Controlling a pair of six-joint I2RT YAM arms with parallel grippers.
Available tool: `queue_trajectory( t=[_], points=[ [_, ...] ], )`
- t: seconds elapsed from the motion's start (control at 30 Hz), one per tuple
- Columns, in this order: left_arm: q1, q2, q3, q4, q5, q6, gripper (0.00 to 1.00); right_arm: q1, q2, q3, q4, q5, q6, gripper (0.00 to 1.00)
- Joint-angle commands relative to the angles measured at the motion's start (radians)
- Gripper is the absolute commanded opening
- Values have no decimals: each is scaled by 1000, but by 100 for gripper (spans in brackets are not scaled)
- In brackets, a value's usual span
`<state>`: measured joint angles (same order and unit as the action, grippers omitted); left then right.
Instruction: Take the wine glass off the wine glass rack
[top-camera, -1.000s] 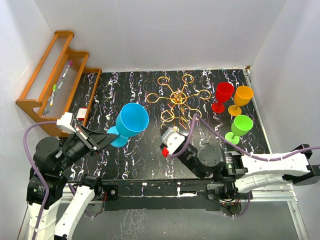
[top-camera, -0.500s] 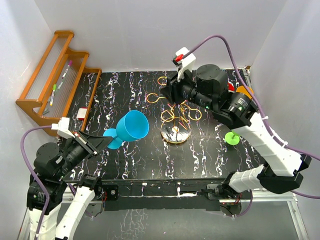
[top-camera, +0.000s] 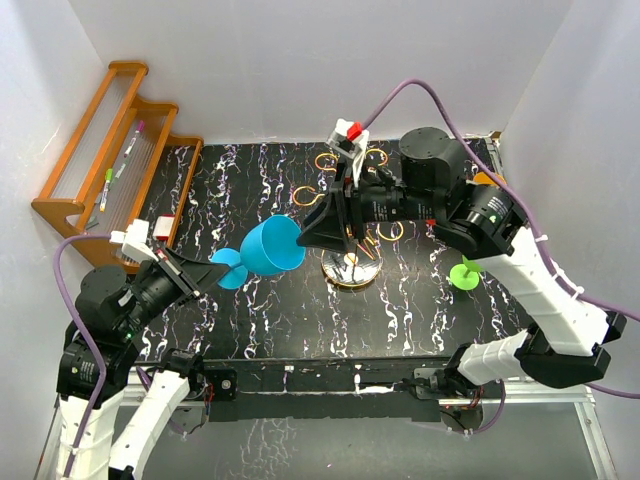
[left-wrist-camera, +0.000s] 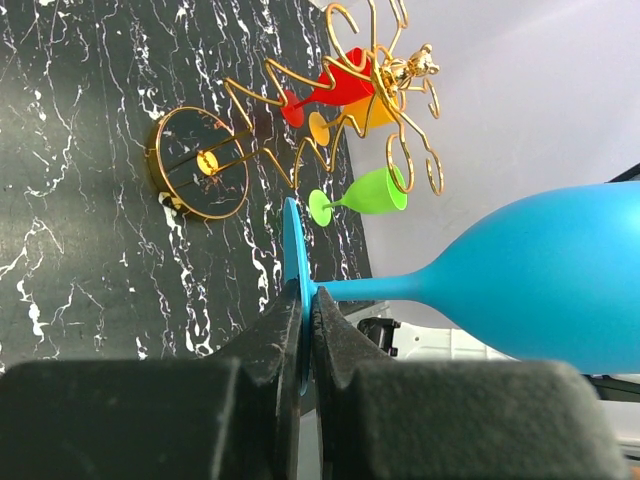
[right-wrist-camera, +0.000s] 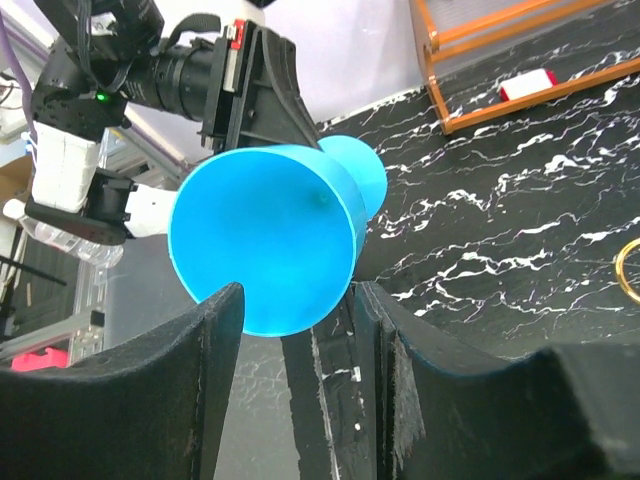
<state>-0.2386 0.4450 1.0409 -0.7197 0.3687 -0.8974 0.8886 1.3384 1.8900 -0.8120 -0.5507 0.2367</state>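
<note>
A blue wine glass (top-camera: 272, 247) hangs sideways above the black marbled table, clear of the gold wine glass rack (top-camera: 350, 268). My left gripper (top-camera: 213, 271) is shut on the rim of its flat foot (left-wrist-camera: 292, 255); stem and bowl (left-wrist-camera: 540, 280) stick out to the right. My right gripper (top-camera: 322, 228) is open right at the bowl's mouth. In the right wrist view the bowl (right-wrist-camera: 265, 240) faces me, its lower rim between my spread fingertips (right-wrist-camera: 215, 330), with no contact showing. The rack (left-wrist-camera: 390, 110) stands empty, its top half hidden by my right arm in the top view.
Red (left-wrist-camera: 340, 88), orange (left-wrist-camera: 372, 112) and green (left-wrist-camera: 375, 192) glasses stand at the far right of the table; the green one (top-camera: 465, 272) shows beside my right arm. An orange-brown wooden shelf (top-camera: 110, 150) occupies the back left corner, with a small white block (top-camera: 163, 228) beside it.
My right gripper swung left and up from above the rack to the mouth of the blue glass and opened wider. The left gripper kept its hold and turned the glass slightly.
</note>
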Motion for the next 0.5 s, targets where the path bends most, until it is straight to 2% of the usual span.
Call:
queue_trajectory(
  t=[0.0,0.3,0.33,0.37,0.43,0.47],
  points=[
    [-1,16,36,52,25,14,0,15,12,-17,24,-23,7,50],
    [-1,22,29,57,33,11,0,78,82,13,31,66,-2,46],
    [-2,23,27,56,35,10,0,91,90,18,31,83,-2,42],
    [-1,24,25,56,35,11,0,105,98,24,27,103,-2,35],
    [-1,26,29,41,28,15,0,111,107,37,22,153,6,9],
    [-2,28,33,27,18,19,3,111,105,40,21,192,9,8]
  ],
)
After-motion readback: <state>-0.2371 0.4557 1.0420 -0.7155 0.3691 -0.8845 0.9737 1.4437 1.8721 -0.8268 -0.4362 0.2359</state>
